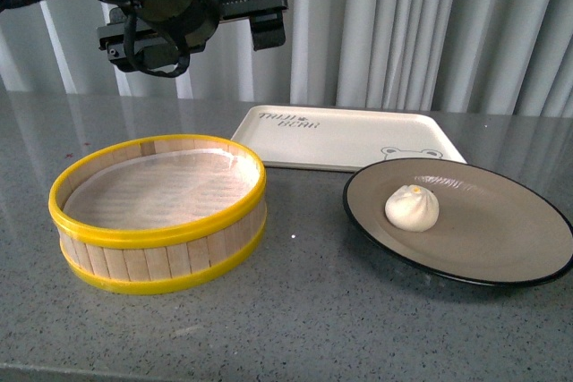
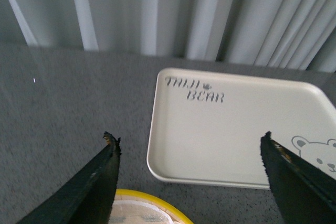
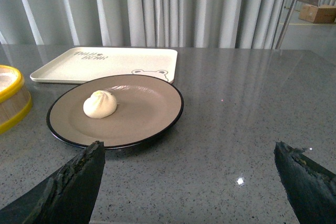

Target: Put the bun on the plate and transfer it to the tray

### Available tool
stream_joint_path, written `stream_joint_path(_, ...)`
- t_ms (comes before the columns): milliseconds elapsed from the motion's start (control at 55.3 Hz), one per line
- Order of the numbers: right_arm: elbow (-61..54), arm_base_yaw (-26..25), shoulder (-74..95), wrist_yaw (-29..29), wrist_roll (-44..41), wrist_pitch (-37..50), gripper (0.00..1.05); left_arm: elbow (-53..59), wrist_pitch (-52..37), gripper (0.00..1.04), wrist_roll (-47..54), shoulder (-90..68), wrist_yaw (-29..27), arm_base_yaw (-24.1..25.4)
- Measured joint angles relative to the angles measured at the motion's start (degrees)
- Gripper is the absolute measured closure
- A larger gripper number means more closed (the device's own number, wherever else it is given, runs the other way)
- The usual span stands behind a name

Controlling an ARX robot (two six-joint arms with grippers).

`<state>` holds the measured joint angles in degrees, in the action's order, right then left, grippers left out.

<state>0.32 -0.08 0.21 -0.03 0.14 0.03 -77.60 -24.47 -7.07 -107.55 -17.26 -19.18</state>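
The cream-white bun (image 1: pixel 412 207) sits on the left part of the black-rimmed plate (image 1: pixel 501 248) at the right of the grey table. The cream tray (image 1: pixel 349 140) with lettering and a bear face lies just behind the plate, empty. My left gripper (image 1: pixel 190 20) hangs high above the basket at the back left, open and empty; in the left wrist view my left gripper (image 2: pixel 189 138) frames the tray (image 2: pixel 236 129). My right gripper (image 3: pixel 189 145) is open and empty, low over the table, short of the plate (image 3: pixel 142 114) and bun (image 3: pixel 100 103). It is out of the front view.
A yellow-rimmed wooden steamer basket (image 1: pixel 161 212), paper-lined and empty, stands at the left, beside the plate and in front of the tray. Its rim shows in the left wrist view (image 2: pixel 152 203) and the right wrist view (image 3: pixel 10 98). Grey curtains hang behind the table.
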Motion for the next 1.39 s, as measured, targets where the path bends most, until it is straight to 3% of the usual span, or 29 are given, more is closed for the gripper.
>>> stream_joint_path(181, 0.0, 0.0, 0.0, -0.02, 0.0, 0.0, 0.08, 22.84, -18.43, 0.57, 5.18, 12.61, 2.97, 4.2)
stream_joint_path(452, 0.0, 0.0, 0.0, -0.02, 0.0, 0.0, 0.08, 45.11, -25.88, 1.01, 6.23, 24.02, 7.52, 8.96)
stream_joint_path(995, 0.0, 0.0, 0.0, -0.02, 0.0, 0.0, 0.08, 66.73, -27.04, 1.01, 6.62, 44.74, 12.98, 14.78)
stream_joint_path(1085, 0.0, 0.0, 0.0, -0.02, 0.0, 0.0, 0.08, 69.46, -24.92, 1.01, 6.64, 49.31, 16.9, 18.05)
stream_joint_path(1284, 0.0, 0.0, 0.0, -0.02, 0.0, 0.0, 0.08, 72.54, -20.74, 1.01, 6.64, 56.65, 17.07, 19.04)
stream_joint_path(1393, 0.0, 0.0, 0.0, 0.0, 0.0, 0.0, 0.08, 74.86, -23.12, 1.01, 6.64, 57.35, 17.11, 19.04)
